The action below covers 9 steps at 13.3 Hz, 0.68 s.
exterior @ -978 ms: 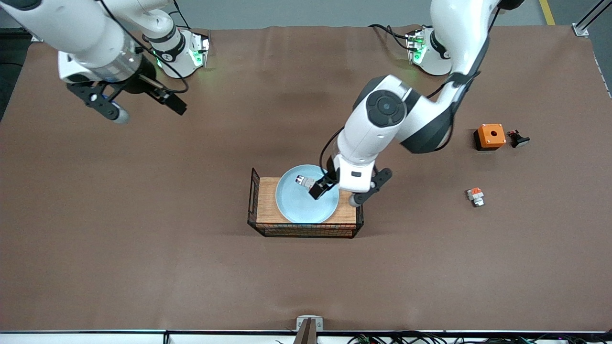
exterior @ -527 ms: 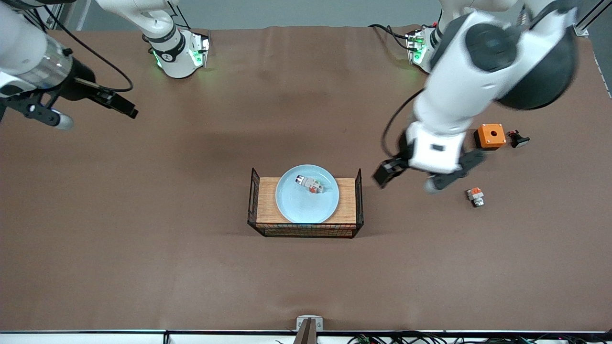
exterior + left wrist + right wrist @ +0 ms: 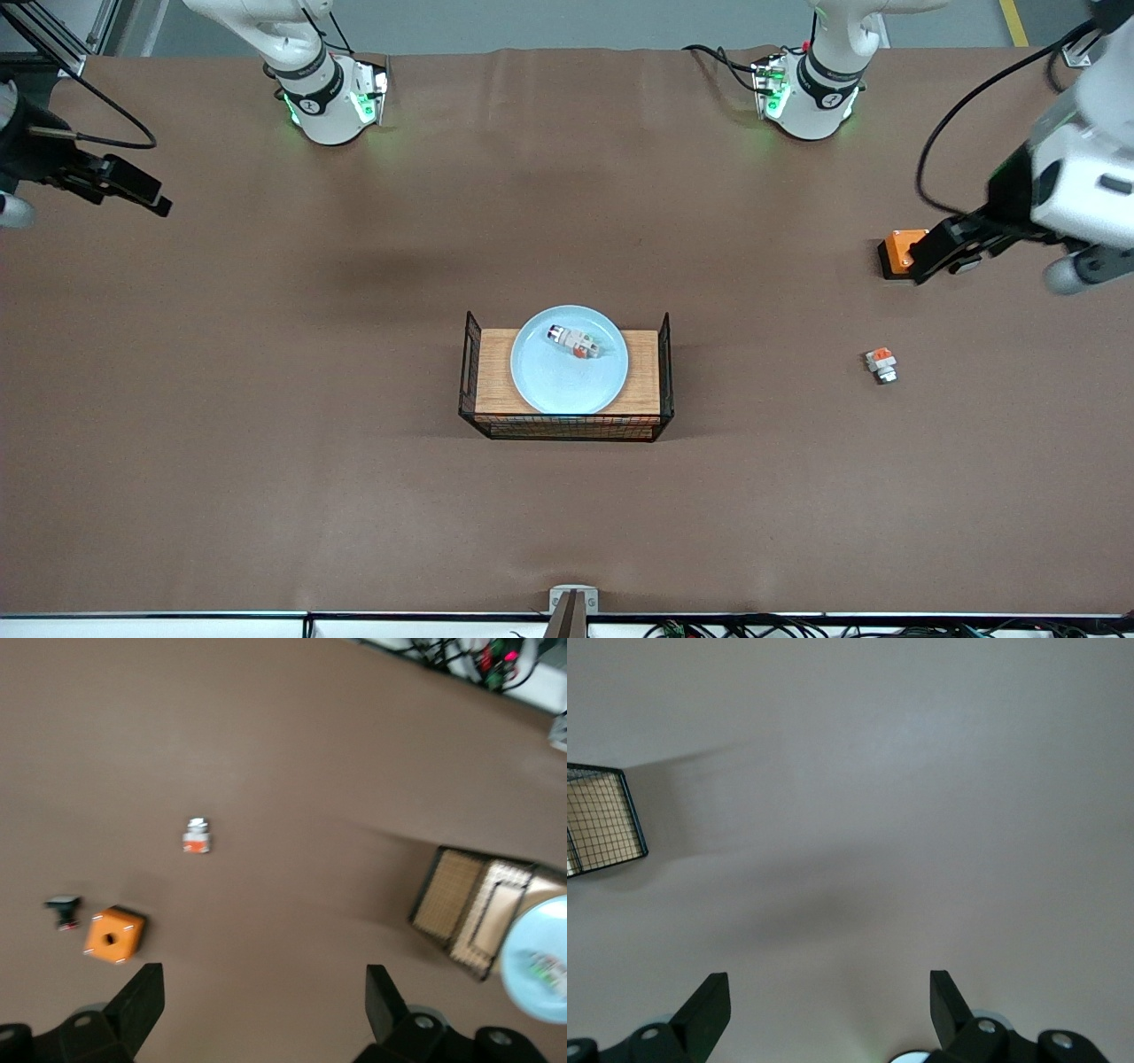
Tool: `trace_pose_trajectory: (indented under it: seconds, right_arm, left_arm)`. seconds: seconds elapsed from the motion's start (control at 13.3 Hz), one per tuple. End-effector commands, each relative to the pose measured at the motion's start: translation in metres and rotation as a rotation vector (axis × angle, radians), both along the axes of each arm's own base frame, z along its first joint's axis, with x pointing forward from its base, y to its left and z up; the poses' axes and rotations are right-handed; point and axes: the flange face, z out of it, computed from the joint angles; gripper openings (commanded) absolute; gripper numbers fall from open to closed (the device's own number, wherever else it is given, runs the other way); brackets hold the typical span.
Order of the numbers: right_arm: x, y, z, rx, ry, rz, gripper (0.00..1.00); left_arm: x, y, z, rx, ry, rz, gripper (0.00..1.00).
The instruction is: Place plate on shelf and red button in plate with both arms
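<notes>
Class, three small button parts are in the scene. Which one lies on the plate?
The red button, the long part lying on the plate. The white-and-orange block and the black button lie on the bare table toward the left arm's end.

One plate (image 3: 567, 377); one red button (image 3: 573, 341); one basket (image 3: 471, 377); two claws

Glossy pale-blue plate (image 3: 567, 377) on a wood-grain board (image 3: 493, 372) in a black wire basket (image 3: 567, 430); matt brown counter (image 3: 354, 496), slightly creased
</notes>
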Motion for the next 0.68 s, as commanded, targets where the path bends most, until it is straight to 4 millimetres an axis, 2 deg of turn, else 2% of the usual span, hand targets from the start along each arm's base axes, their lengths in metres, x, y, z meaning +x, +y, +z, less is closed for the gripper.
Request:
trace_pose_trajectory:
  seconds: [0.0, 0.23, 0.38, 0.53, 0.6]
  right_arm:
    - [-0.003, 0.004, 0.034, -0.03, -0.063, 0.031, 0.99]
    - [0.0, 0.016, 0.054, -0.031, -0.106, 0.057, 0.99]
    - [0.004, 0.02, 0.049, -0.03, -0.099, 0.118, 0.99]
    - [0.005, 0.015, 0.049, -0.027, -0.102, 0.178, 0.99]
    - [0.005, 0.014, 0.05, -0.02, -0.107, 0.173, 1.0]
  left_arm:
    - [-0.027, 0.031, 0.013, 0.024, 0.052, -0.064, 1.0]
    - [-0.052, 0.035, 0.02, 0.043, 0.06, -0.111, 1.0]
    - [-0.06, 0.049, 0.02, 0.049, 0.065, -0.136, 1.0]
    - [-0.063, 0.05, 0.021, 0.043, 0.064, -0.164, 1.0]
    - [-0.063, 0.047, 0.014, 0.045, 0.074, -0.171, 1.0]
